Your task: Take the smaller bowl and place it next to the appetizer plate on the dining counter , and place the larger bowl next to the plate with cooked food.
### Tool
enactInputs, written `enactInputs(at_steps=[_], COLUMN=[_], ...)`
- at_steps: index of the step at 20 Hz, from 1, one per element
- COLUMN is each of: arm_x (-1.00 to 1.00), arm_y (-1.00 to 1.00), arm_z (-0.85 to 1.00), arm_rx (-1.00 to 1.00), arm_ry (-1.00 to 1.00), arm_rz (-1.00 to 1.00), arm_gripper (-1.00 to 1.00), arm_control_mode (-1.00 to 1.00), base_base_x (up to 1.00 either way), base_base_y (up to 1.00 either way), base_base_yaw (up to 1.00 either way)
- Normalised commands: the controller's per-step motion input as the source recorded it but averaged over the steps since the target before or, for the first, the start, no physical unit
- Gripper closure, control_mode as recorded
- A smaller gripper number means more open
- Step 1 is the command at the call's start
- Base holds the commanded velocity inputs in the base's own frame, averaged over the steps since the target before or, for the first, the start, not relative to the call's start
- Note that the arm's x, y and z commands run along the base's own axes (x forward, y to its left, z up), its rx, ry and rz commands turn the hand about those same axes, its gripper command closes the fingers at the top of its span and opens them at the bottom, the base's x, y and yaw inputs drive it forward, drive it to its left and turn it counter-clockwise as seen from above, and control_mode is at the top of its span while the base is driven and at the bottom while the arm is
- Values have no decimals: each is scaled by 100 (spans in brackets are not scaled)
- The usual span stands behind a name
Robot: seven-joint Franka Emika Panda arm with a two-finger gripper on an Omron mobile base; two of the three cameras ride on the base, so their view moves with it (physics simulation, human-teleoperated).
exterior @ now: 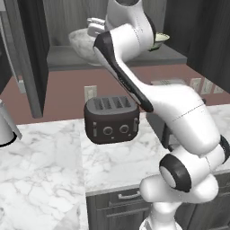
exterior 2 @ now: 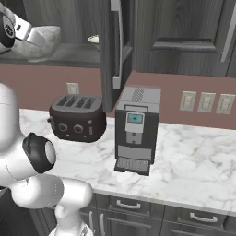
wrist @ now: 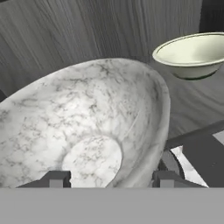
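The larger bowl (wrist: 87, 113), grey-white marbled, sits on an upper cabinet shelf (exterior: 67, 58) and shows in both base views (exterior: 83, 42) (exterior 2: 44, 37). My gripper (wrist: 110, 180) is open at its near right rim: one fingertip (wrist: 57, 179) is over the inside, the other outside the wall. The smaller bowl (wrist: 192, 50), cream with a dark rim, stands behind it to the right on the same shelf (exterior: 161, 39) (exterior 2: 93, 40). The appetizer plate, the plate with cooked food and the dining counter are out of view.
Below the shelf a dark toaster (exterior: 111, 119) (exterior 2: 77, 117) and a coffee machine (exterior 2: 137, 129) stand on the marble worktop (exterior 2: 193, 161). An open cabinet door (exterior 2: 117, 46) hangs right of the shelf. A white vessel (exterior: 5, 128) is at the far left.
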Motion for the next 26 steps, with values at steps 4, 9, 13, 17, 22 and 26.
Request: enactInputs(at_steps=[4, 9, 13, 17, 22, 26], arm_x=[-100, -99, -98, -77, -30, -28], arm_y=[-69, -28, -22, -32, -27, -23], arm_z=[-2, -6, -33, -59, -63, -18], arm_rx=[2, 3, 5, 5, 11, 9], arm_ry=[5, 4, -2, -18, -22, -15], arm_rz=[0, 7, 15, 13, 9, 5], arm_gripper=[100, 100, 100, 100, 100, 100], arm_control_mode=[-100, -100, -100, -100, -100, -100], base_base_x=[0, 0, 0, 0, 0, 0], base_base_y=[0, 0, 0, 0, 0, 0], base_base_yaw=[0, 0, 0, 0, 0, 0])
